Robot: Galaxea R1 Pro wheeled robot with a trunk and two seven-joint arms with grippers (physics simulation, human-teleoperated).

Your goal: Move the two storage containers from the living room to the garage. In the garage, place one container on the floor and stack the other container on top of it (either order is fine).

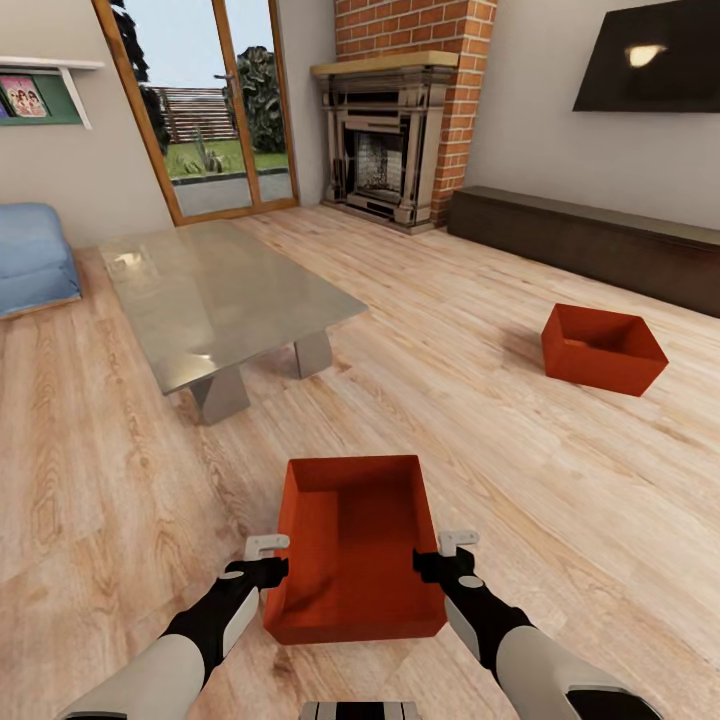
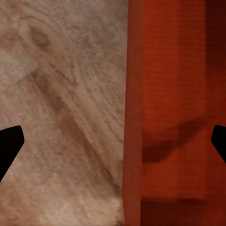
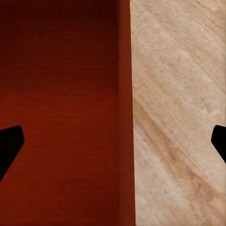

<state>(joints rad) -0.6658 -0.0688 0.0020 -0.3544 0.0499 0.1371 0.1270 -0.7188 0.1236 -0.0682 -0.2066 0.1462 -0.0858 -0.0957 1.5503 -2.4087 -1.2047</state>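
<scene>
Now both wide-open: left gripper [image 1: 267, 560] and right gripper [image 1: 446, 556] straddle the near container's [image 1: 355, 545] side walls; lower evenly, then clench together.

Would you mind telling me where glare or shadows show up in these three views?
Head view: bright glare spot on the TV, soft reflections on the coffee table, shadow beside the far container. Left wrist view: a dark shadow falls across the near container. Right wrist view: its interior darkens unevenly.
</scene>
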